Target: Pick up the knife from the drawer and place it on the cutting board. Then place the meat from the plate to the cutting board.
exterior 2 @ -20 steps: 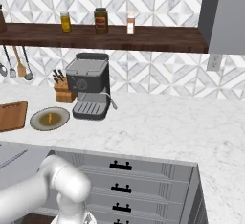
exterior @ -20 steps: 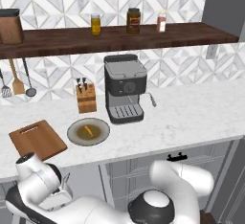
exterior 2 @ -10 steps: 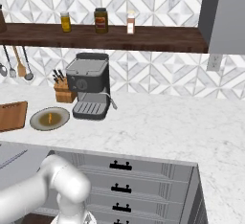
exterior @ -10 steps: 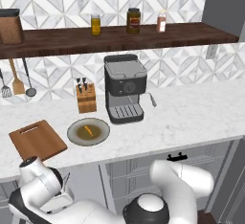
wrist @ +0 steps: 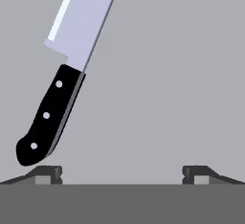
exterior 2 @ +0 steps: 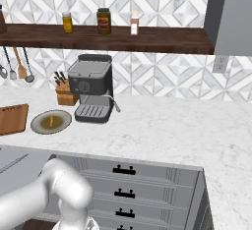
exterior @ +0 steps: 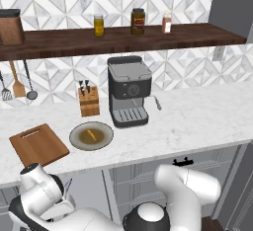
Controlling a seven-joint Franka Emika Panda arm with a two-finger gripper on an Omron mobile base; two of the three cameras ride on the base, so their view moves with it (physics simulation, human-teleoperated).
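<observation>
Two-finger claw at bottom of hand view, tips spread wide, nothing between them. Black-handled, silver-bladed knife lies on flat grey drawer floor, left of frame; handle butt just above left tip. Step: reaching for knife. Next, I judge: shift left, centre over handle, descend, close. Blade tip cut off at top edge. Reddish-brown wooden cutting board on counter, lower left of left base view.

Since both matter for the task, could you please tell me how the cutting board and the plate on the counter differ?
The cutting board is rectangular and reddish-brown wood; the plate is round and olive-grey with a paler rim. The cutting board carries nothing, while the plate holds the small orange meat. The cutting board has a slot handle near one short edge; the plate has none. Both lie flat, side by side, on the white marble counter.
</observation>
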